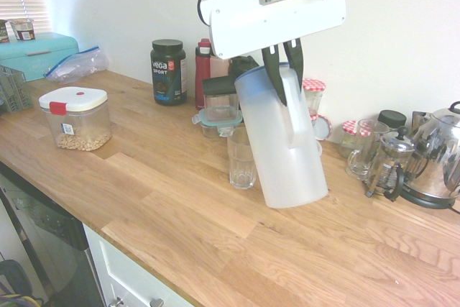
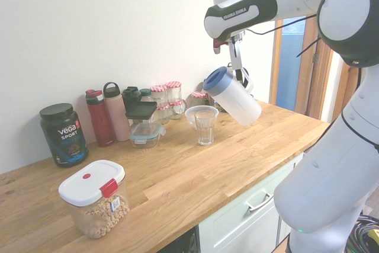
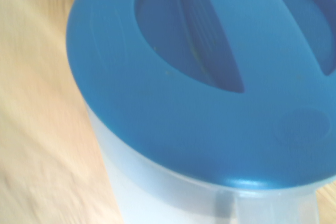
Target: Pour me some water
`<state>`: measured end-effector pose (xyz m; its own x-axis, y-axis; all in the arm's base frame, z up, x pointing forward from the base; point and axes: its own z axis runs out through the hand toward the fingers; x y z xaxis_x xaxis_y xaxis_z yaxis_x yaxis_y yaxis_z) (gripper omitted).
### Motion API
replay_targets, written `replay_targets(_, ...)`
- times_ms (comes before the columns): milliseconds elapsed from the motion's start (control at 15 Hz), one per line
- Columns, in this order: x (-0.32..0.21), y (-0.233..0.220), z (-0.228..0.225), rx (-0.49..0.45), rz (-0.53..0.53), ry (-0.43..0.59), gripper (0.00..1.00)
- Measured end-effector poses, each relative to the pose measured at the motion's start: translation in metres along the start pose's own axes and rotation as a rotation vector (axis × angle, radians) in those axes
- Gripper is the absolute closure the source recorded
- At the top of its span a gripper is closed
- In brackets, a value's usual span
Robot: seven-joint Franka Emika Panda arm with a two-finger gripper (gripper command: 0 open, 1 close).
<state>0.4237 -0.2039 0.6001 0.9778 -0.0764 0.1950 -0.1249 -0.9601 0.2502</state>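
gripper (image 1: 282,70) pinches the jug (image 1: 282,141) at its handle, tipped toward the glass (image 1: 241,159) but being turned back upright.

Oak worktop (image 1: 165,199); on it a cereal box (image 1: 75,118), protein tub (image 1: 168,71), ribbed glass (image 1: 242,158), French press (image 1: 388,165), kettle (image 1: 440,156)
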Motion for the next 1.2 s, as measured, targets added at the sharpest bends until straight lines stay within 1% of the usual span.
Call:
replay_targets(133,-0.006,0.018,0.004,0.07,0.091,0.02,1.0)
replay_targets(333,-0.028,0.044,0.009,0.125,0.245,0.049,1.0)
replay_targets(533,-0.071,0.052,0.021,0.153,0.399,0.067,1.0)
replay_targets(733,-0.124,0.052,0.018,0.172,0.552,0.086,1.0)
replay_targets(800,-0.14,0.046,0.014,0.177,0.603,0.098,1.0)
replay_targets(933,-0.163,0.022,0.002,0.185,0.696,0.133,1.0)
replay_targets(1200,-0.192,-0.052,-0.021,0.205,0.843,0.232,1.0)
